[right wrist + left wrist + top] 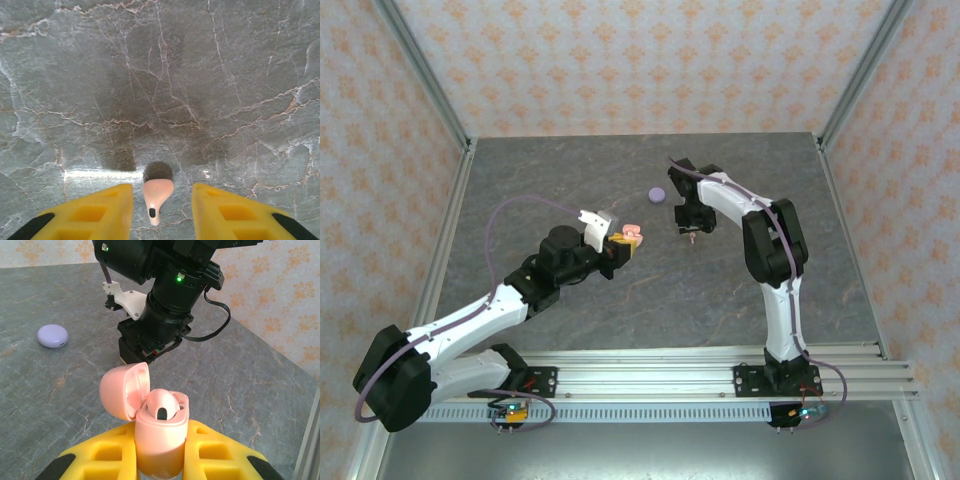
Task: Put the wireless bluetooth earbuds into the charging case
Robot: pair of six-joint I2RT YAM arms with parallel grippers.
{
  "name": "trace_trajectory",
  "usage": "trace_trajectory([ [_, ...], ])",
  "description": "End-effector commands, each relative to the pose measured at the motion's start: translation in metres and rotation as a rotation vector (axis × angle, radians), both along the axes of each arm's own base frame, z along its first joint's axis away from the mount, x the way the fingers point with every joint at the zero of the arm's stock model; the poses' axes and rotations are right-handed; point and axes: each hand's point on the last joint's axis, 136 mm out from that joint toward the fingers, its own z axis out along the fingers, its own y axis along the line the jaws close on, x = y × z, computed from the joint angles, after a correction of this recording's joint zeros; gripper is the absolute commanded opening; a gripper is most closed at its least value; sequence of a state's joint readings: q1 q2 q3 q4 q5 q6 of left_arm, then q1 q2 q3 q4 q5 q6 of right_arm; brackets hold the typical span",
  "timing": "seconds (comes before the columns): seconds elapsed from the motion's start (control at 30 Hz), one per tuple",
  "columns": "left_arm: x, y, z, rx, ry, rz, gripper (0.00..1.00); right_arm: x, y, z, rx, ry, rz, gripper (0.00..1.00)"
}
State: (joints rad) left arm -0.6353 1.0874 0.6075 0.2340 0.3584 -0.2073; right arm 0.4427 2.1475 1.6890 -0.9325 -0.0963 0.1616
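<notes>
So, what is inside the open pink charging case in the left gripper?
One pink earbud sits in the charging case, showing a dark spot. The lid looks empty. The earbud covers the rest of the inside, so a second slot cannot be seen.

Bright, even light is falling from overhead on the grey worktop point(620, 290). In the right wrist view a white glare streak point(100, 175) is shining, and a small dark shadow point(158, 171) is sitting just beyond the peach earbud point(157, 192).
</notes>
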Motion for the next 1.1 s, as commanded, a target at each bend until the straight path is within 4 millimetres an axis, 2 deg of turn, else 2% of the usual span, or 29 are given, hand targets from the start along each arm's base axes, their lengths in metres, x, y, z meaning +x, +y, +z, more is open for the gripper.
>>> trace_trajectory([
  [0.0, 0.002, -0.005, 0.02, -0.019, -0.056, -0.015, 0.15, 0.0, -0.002, 0.0, -0.036, 0.01, -0.008, 0.37],
  [0.77, 0.002, -0.005, 0.019, -0.017, -0.052, -0.012, 0.15, -0.009, -0.001, -0.019, -0.036, 0.063, -0.002, 0.33],
  [1.07, 0.001, -0.004, 0.017, -0.016, -0.049, -0.012, 0.15, -0.011, -0.002, -0.022, -0.04, 0.063, -0.004, 0.26],
])
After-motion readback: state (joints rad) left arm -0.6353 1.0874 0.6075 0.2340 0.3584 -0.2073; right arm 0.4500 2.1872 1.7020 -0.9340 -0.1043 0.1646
